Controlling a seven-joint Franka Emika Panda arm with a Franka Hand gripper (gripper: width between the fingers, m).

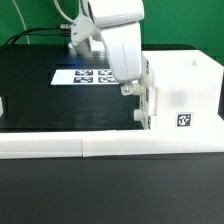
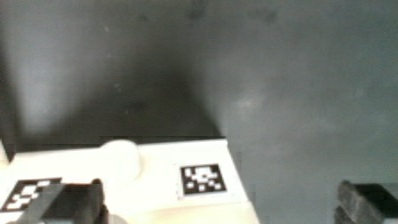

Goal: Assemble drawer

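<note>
The drawer's large white shell stands at the exterior view's right, with a square tag on its front face. My gripper hangs right by the shell's open left side, where tray edges show. In the wrist view my gripper is open wide, with dark fingers at both edges. A white tagged drawer part with a small round knob lies partly between them. I cannot tell whether the fingers touch it. The other tray is hard to make out.
The marker board lies on the black table behind my gripper. Long low white border bars run along the table's front edge. A small white piece shows at the exterior view's far left.
</note>
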